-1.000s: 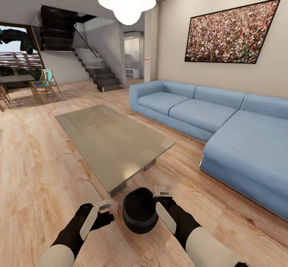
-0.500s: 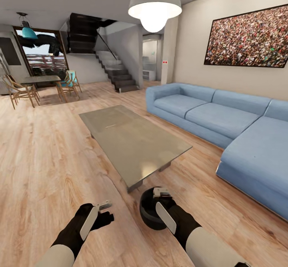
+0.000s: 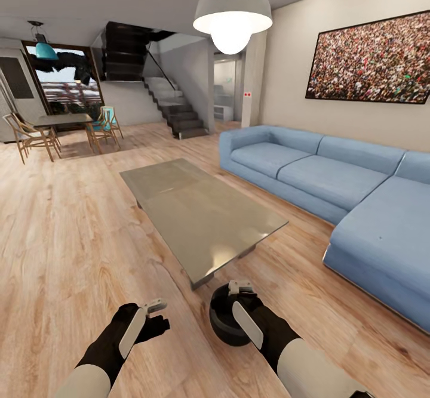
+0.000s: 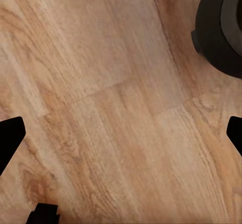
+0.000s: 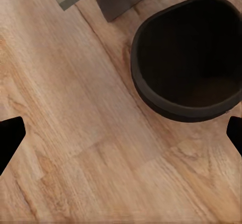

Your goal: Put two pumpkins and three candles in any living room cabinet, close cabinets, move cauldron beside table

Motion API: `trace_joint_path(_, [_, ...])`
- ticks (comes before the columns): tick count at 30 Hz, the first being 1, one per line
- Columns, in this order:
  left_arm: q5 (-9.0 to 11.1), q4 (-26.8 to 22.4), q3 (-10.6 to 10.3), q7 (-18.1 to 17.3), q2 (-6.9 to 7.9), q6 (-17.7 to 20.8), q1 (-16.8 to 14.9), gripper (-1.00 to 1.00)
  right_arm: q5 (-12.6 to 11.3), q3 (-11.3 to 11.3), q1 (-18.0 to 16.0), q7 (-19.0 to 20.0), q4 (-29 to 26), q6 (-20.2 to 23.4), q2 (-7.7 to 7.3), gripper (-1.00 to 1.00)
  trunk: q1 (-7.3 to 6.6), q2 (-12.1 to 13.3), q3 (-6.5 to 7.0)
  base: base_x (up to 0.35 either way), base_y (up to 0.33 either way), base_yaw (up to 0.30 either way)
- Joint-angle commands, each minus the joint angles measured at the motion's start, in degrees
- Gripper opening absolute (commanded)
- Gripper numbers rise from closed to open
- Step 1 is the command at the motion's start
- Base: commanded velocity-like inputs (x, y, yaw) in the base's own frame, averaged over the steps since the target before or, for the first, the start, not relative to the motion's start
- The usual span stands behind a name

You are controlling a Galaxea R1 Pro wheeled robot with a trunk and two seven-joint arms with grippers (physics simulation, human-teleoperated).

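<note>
— What do we see, biggest first?
— The blue sofa (image 3: 334,189) runs along the right, and the glossy grey table (image 3: 203,213) lies left of it on the wooden floor (image 3: 65,237).
— And the cauldron (image 3: 226,320)?
— We find it upright on the floor, just beside the table's near corner.
— Our grippers?
— The right gripper (image 3: 240,288) hangs above the cauldron with fingers spread; the left gripper (image 3: 156,306), also spread, holds nothing.

No readable text anywhere here, as far as I can see. The wall picture (image 3: 371,59) over the sofa is just a crowd pattern, no lettering. There's a tiny white plate with red marks (image 3: 246,94) on the far pillar, way too small to read.
</note>
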Motion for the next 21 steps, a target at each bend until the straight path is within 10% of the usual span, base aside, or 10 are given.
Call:
trace_joint_path(1, [0.00,0.00,0.01,0.03,0.00,0.00,0.00,1.00,0.00,-0.02,-0.01,0.01,0.01,0.67,0.00,1.00,-0.23,0.42,0.18,0.000,0.000,0.000])
trace_joint_path(7, [-0.07,0.00,1.07,0.08,0.22,0.05,0.00,1.00,0.13,-0.21,-0.03,-0.07,-0.03,3.93,0.00,1.00,-1.54,2.82,1.26,0.000,0.000,0.000])
trace_joint_path(8, [-0.11,0.63,3.71,0.08,1.72,0.08,-0.18,1.00,0.05,-0.40,-0.03,-0.10,0.02,5.78,0.00,1.00,-1.76,3.22,1.44,0.000,0.000,0.000])
trace_joint_path(16, [-0.13,7.60,4.45,-0.18,7.43,-1.23,0.03,1.00,0.16,-0.58,0.83,-0.15,-0.04,9.70,0.00,1.00,-3.52,6.43,2.88,-0.004,0.000,0.000])
trace_joint_path(21, [-0.13,17.98,4.42,-0.51,9.84,-9.16,0.35,1.00,0.20,-0.64,4.50,0.18,-0.02,9.26,0.00,1.00,-4.62,8.44,3.77,-0.192,0.000,0.000])
